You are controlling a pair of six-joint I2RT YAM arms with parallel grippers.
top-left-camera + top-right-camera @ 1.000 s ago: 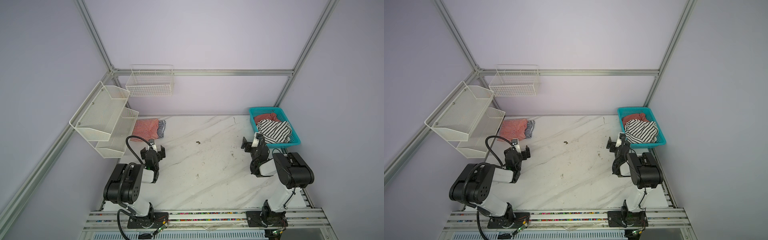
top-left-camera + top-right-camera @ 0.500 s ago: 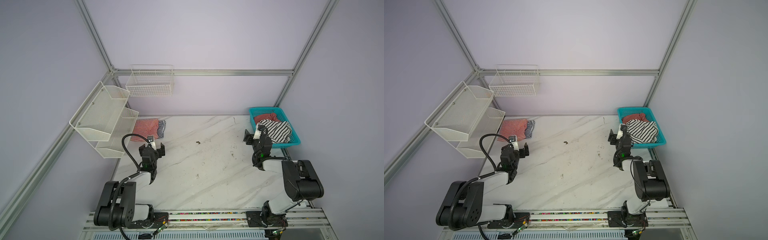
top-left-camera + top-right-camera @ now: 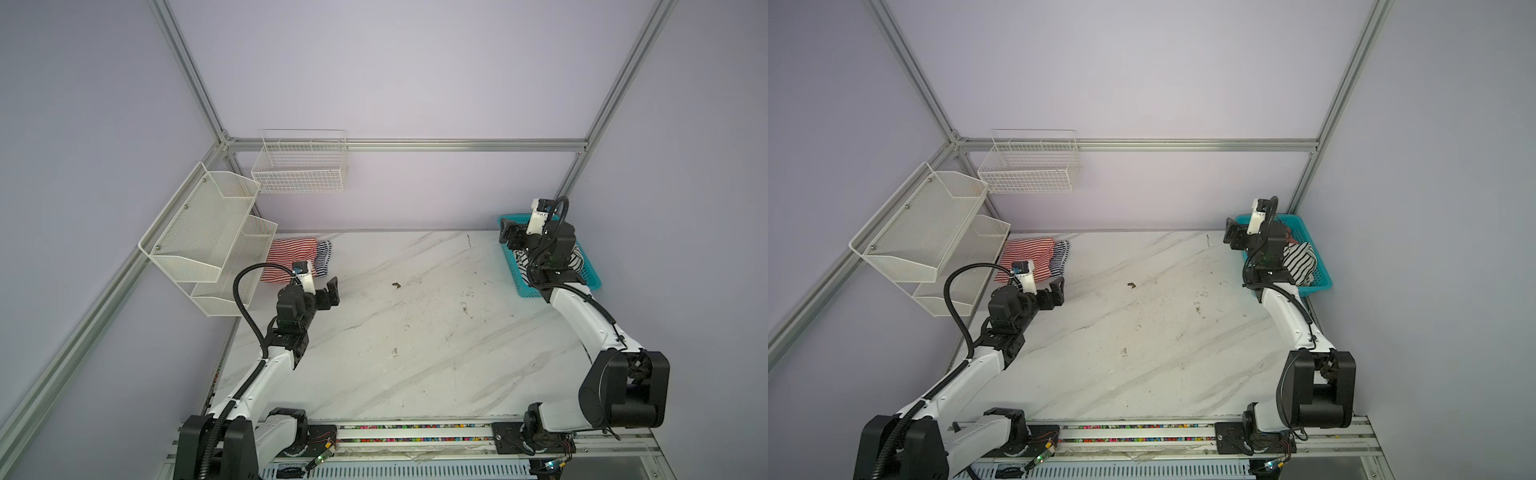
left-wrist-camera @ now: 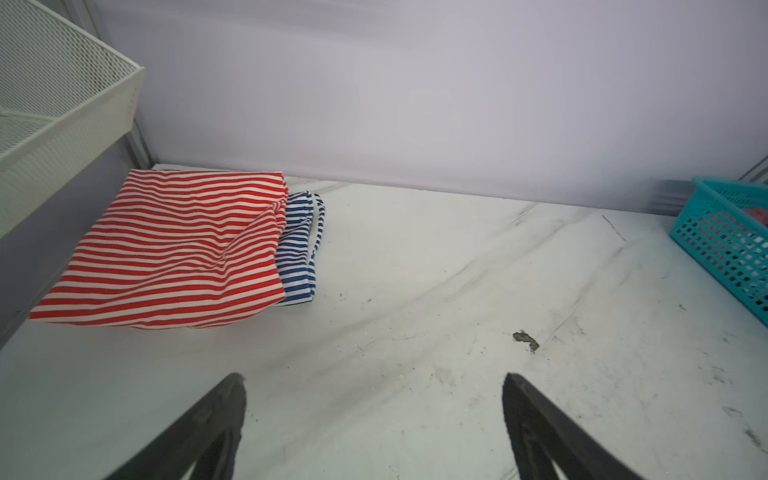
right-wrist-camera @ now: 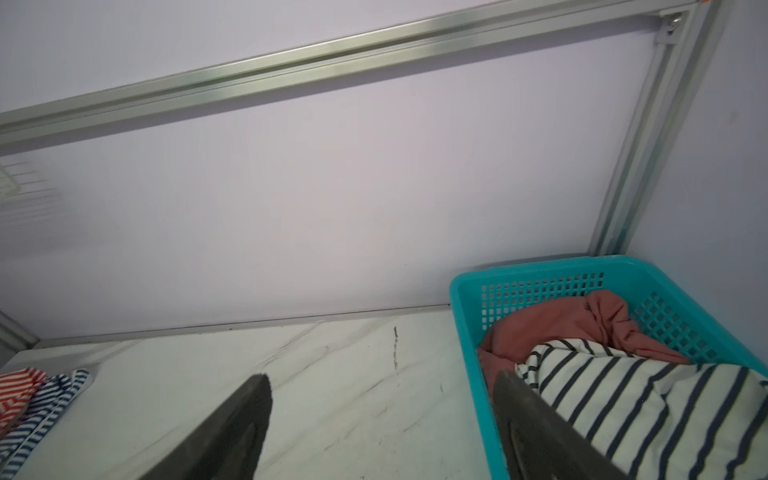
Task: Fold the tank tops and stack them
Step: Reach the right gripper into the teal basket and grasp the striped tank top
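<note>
Red striped top lies, stripes along the wall; left claw and right claw gape empty.

Bright, even, diffuse light falls from above the worktop in both top views. The wall behind it is palest at its middle and dims towards the corners. Shadows on the worktop are soft and faint, darkest under the shelf at its left edge. There is no harsh glare. In the wrist views the left tool and right tool look dark and soft-edged. The rail above the worktop bows slightly, and the wire basket is smeared.
</note>
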